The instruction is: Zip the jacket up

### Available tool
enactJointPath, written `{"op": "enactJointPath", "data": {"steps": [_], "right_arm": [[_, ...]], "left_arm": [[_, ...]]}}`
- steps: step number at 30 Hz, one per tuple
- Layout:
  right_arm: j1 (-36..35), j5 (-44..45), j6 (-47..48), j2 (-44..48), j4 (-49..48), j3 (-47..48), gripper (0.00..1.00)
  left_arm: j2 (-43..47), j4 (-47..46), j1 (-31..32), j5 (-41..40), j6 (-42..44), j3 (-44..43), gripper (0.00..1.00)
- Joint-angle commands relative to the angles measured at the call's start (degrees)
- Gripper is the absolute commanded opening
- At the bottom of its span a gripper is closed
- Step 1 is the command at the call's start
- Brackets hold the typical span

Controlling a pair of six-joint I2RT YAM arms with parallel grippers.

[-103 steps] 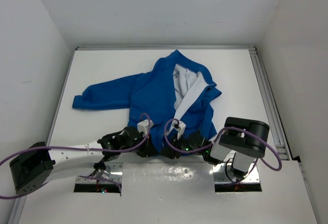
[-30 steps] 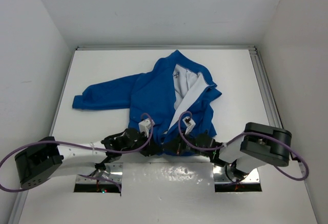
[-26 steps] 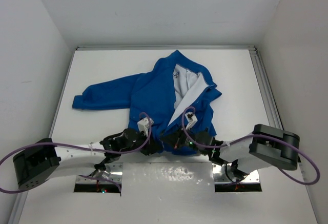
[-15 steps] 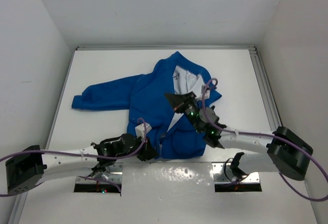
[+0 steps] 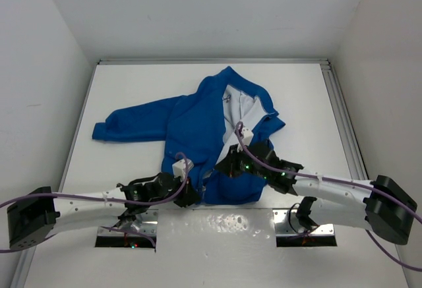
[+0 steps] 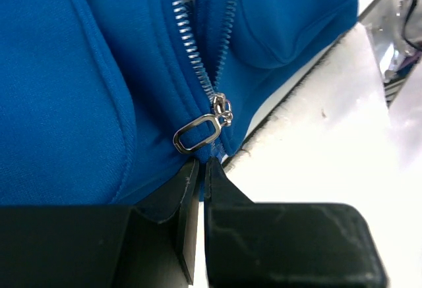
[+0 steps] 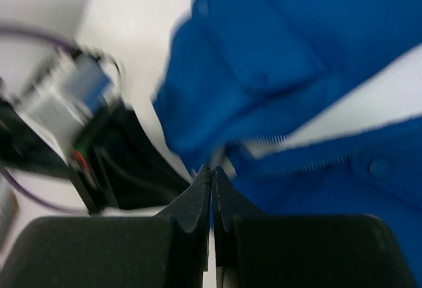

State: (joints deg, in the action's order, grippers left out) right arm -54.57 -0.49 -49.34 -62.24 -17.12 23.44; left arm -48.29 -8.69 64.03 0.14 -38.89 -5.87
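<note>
The blue jacket (image 5: 191, 120) lies on its back, collar far, its white lining (image 5: 242, 107) showing in a narrow gap at the chest. My left gripper (image 5: 192, 197) is shut on the bottom hem (image 6: 158, 169) just below the zipper. The metal pull (image 6: 196, 134) hangs free right above the left gripper (image 6: 201, 164), with the slider at the foot of the teeth (image 6: 188, 34). My right gripper (image 5: 221, 167) is over the lower front beside the zipper line. In the blurred right wrist view the right gripper (image 7: 211, 169) is shut, with nothing visibly between its jaws, above the jacket (image 7: 316, 31).
One sleeve (image 5: 125, 126) stretches left across the white table (image 5: 132, 84). A metal rail (image 5: 343, 123) runs along the table's right edge. A shiny plate (image 5: 217, 222) lies at the near edge between the arm bases. White walls enclose three sides.
The right gripper swung up to the jacket's chest, then came back down to the lower front. The lining gap is about as wide as before. The left gripper has kept its hold at the hem.
</note>
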Motion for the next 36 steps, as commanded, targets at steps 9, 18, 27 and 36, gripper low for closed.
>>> {"op": "enactJointPath", "data": {"steps": [9,18,27,36], "right_arm": [[-0.3,-17.5,16.5,-8.4,10.2,10.1,0.00],[-0.6,-29.2,29.3,-21.9,21.3,24.7,0.00],[-3.8,-29.7,40.6,-33.6,37.5,36.1,0.11],[-5.1,-25.7,45.9,-43.6,45.5,46.3,0.34]], "left_arm": [[6.5,7.5,0.6,-9.9,-7.9,0.0,0.30],[29.8,26.4,0.5,-27.8,-17.5,-3.2,0.33],[22.2,37.4,0.3,-32.3,-26.3,-6.8,0.36],[13.5,31.5,-6.3,-26.4,-21.0,-6.8,0.41]]}}
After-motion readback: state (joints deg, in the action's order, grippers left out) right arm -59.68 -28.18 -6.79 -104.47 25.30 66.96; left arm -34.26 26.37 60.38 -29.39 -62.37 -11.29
